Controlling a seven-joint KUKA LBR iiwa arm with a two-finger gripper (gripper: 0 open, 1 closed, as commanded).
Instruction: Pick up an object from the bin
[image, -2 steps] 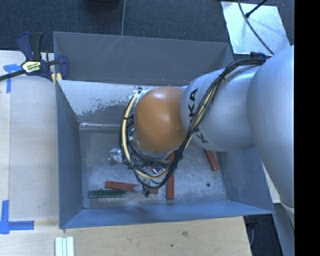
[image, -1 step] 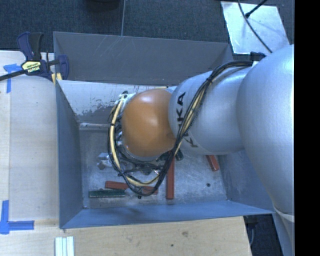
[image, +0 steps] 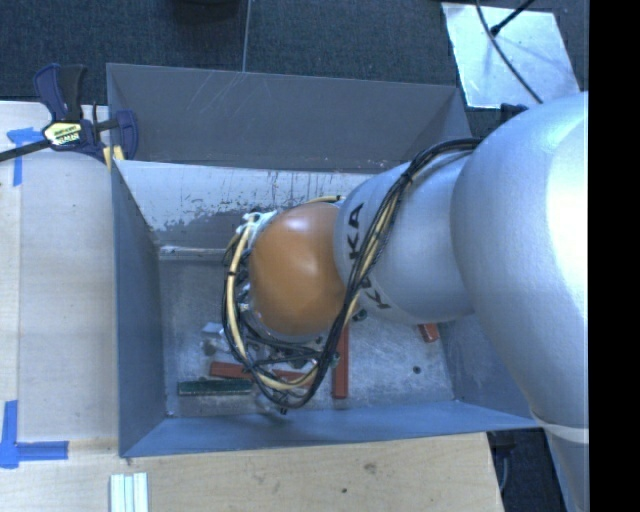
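Nearest the lower edge of the frame, just behind the front wall of the bin (image: 300, 428), lie the things I am down among: a dark green bar (image: 213, 388) flat on the floor at lower left, a red piece (image: 229, 370) just above it, and a reddish-brown stick (image: 340, 372) lying lengthways at lower centre; I judge this the reaching-down step, with nothing lifted out yet; my hand (image: 272, 375) sits low between the green bar and the stick, under loops of black and yellow cable (image: 238, 300); I cannot tell whether it is spread or pressed together, nor whether it pinches or touches anything, since the cable and my orange cover (image: 290, 265) hide it; the next move, as I judge it, calls for closing on whichever piece lies beneath, then a straight lift clear of the walls; a small reddish piece (image: 428, 332) lies well apart at centre right; beyond everything rises the scratched far wall (image: 270, 190).
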